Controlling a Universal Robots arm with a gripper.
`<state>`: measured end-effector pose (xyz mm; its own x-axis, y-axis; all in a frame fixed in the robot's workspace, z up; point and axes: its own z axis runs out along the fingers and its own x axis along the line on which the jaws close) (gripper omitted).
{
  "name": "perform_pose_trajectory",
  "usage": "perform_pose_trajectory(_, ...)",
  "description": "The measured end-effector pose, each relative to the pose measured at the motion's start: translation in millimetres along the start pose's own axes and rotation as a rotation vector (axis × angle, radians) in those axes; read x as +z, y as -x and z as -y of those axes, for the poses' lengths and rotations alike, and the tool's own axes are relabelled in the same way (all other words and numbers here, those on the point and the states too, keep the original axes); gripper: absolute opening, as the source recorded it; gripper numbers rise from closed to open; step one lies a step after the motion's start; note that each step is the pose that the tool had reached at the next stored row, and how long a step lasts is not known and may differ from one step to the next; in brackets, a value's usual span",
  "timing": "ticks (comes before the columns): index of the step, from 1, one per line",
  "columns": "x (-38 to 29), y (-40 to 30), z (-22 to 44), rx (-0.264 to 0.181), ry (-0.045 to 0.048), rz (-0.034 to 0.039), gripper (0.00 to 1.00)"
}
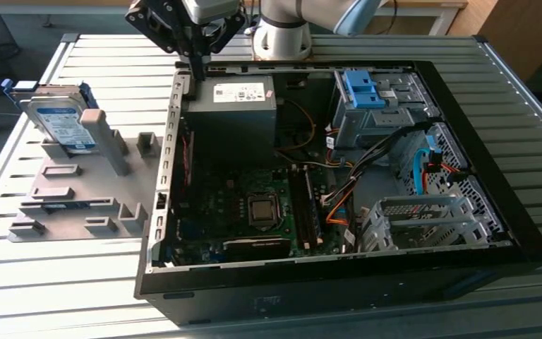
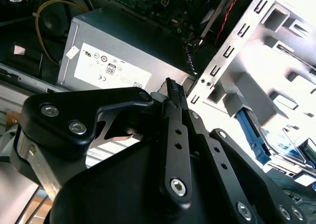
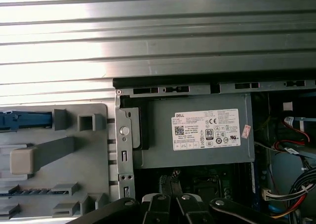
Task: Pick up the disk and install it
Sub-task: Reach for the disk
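Black claw (image 1: 198, 75) closed tight, empty

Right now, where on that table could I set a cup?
Bare table slats: on the exterior view's right of the case, and along the near edge by the fixture. Crowded: inside the case, and the fixture holding the disk.
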<state>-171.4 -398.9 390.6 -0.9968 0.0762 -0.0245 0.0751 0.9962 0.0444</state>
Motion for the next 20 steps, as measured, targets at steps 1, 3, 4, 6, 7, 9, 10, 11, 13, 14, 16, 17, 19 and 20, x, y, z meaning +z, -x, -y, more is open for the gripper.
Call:
perform_pose_trajectory(1, 0.0, -0.2, 0.0, 0.000, 0.0000, 0.0000, 0.11)
perform_pose_trajectory(3, 0.0, -0.7, 0.1, 0.000, 0.0000, 0.0000, 0.11)
perform_pose_trajectory(4, 0.0, -1.0, 0.1, 0.000, 0.0000, 0.0000, 0.11)
perform_pose_trajectory(6, 0.0, -1.4, 0.1, 0.000, 0.0000, 0.0000, 0.11)
perform_pose_trajectory(7, 0.0, -1.6, 0.1, 0.000, 0.0000, 0.0000, 0.11)
perform_pose_trajectory(9, 0.0, -2.1, 0.2, 0.000, 0.0000, -0.0001, 0.11)
perform_pose_trajectory(10, 0.1, -2.3, 0.2, 0.000, 0.0000, 0.0000, 0.11)
perform_pose_trajectory(11, 0.1, -2.6, 0.2, 0.000, 0.0000, 0.0000, 0.11)
perform_pose_trajectory(13, 0.1, -3.1, 0.2, 0.000, 0.0000, 0.0000, 0.11)
perform_pose_trajectory(14, 0.1, -3.4, 0.3, 0.000, 0.0000, 0.0000, 0.11)
perform_pose_trajectory(16, 0.1, -4.1, 0.3, 0.000, 0.0000, 0.0000, 0.11)
perform_pose_trajectory(17, 0.1, -4.4, 0.3, 0.000, 0.0000, 0.0000, 0.11)
perform_pose_trajectory(19, 0.1, -4.9, 0.4, 0.000, 0.0000, 0.0000, 0.11)
perform_pose_trajectory(20, 0.1, -5.2, 0.4, 0.000, 0.0000, 0.0000, 0.11)
